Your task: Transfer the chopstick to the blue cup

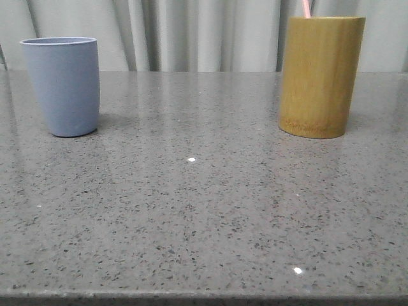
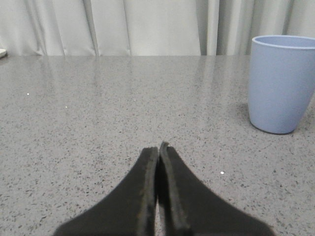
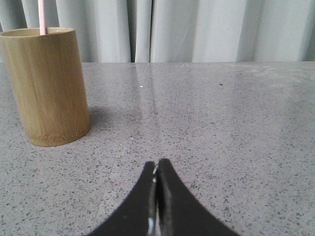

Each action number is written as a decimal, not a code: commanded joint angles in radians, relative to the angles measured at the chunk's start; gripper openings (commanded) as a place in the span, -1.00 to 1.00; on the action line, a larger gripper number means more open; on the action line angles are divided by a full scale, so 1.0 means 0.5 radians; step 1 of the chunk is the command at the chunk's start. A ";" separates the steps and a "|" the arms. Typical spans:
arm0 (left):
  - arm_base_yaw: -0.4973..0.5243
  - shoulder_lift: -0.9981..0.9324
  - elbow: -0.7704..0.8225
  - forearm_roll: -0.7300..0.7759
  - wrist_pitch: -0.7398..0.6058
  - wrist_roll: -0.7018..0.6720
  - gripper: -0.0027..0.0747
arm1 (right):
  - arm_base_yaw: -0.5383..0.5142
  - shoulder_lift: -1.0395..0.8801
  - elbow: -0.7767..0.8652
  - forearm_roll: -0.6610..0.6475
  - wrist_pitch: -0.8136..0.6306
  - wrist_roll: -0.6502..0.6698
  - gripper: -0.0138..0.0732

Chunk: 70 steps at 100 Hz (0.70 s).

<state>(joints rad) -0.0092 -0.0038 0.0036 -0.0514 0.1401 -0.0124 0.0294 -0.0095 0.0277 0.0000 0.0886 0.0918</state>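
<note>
We see the chopstick (image 1: 306,8) standing in the holder (image 1: 320,75), well apart from the cup (image 1: 62,85) across the surface (image 1: 204,210); both jaws sit pressed together, holding nothing; we judge the stick light, stiff, slippery, best pinched at its exposed top.

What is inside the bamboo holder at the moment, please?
A pink chopstick sticks up out of the bamboo holder. Its lower part and the rest of the holder's inside are hidden by the wall.
</note>
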 commanded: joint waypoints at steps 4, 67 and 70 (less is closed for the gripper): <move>0.001 -0.070 0.015 -0.020 -0.182 -0.006 -0.98 | -0.010 -0.044 0.001 -0.022 -0.160 -0.013 -0.83; 0.001 -0.070 0.015 -0.020 -0.216 -0.006 -0.98 | -0.010 -0.044 0.001 -0.233 -0.160 -0.116 -0.83; 0.001 -0.070 0.015 -0.020 -0.217 -0.006 -0.98 | -0.010 -0.044 0.001 -0.233 -0.160 -0.116 -0.83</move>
<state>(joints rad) -0.0092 -0.0038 0.0036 -0.0514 0.1280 -0.0124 0.0294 -0.0095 0.0277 -0.0947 0.0886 0.0477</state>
